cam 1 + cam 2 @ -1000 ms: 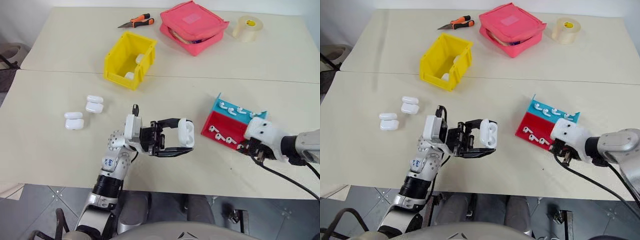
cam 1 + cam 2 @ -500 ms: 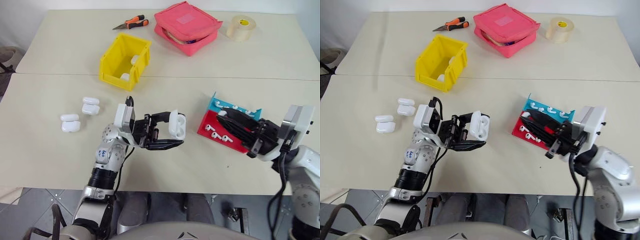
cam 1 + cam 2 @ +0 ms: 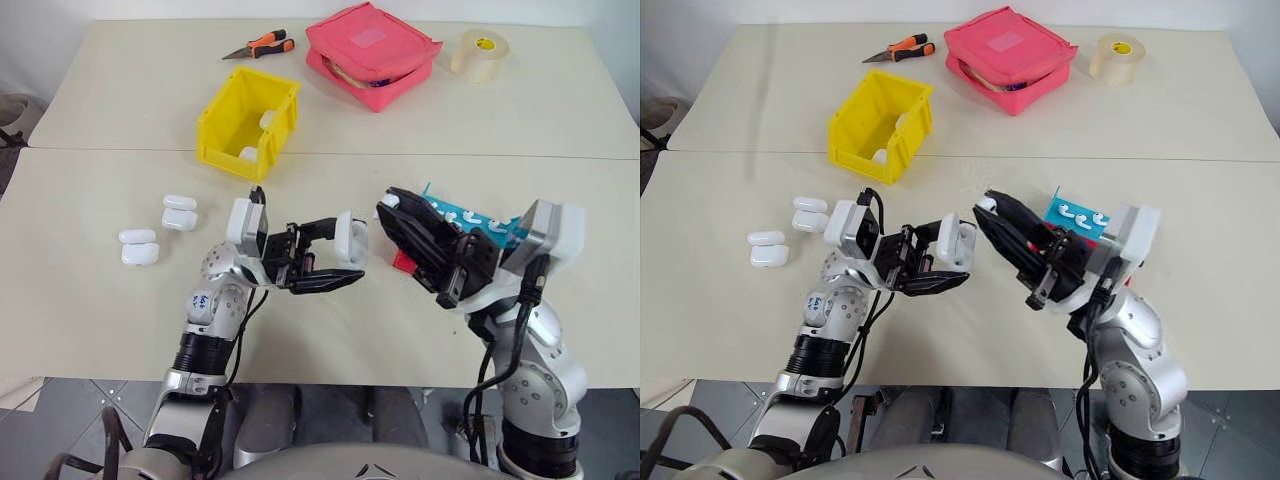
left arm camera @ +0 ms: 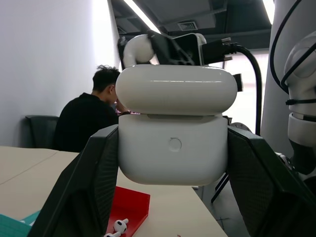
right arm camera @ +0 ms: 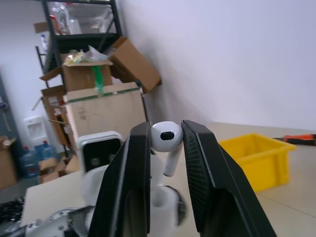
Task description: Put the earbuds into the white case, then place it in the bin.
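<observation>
L pincer [image 3: 345, 255] clamps white case [image 3: 351, 239], R pincer [image 5: 165, 136] pinches earbud [image 5: 166, 138], both raised

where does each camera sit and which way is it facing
Head pair: looks down over the beige table; both arms show.
Left wrist: looks along the left pincer clamping the glossy white rounded case.
Right wrist: looks along the right pincer pinching a tiny white earbud.
Shared by head pair and right wrist: the bright yellow plastic bin.

Readable text: you find none on any object here.
Left forearm [image 3: 201, 303]: you see small blue marks, too small to read.
Tape roll [image 3: 477, 55]: you see no legible label.
</observation>
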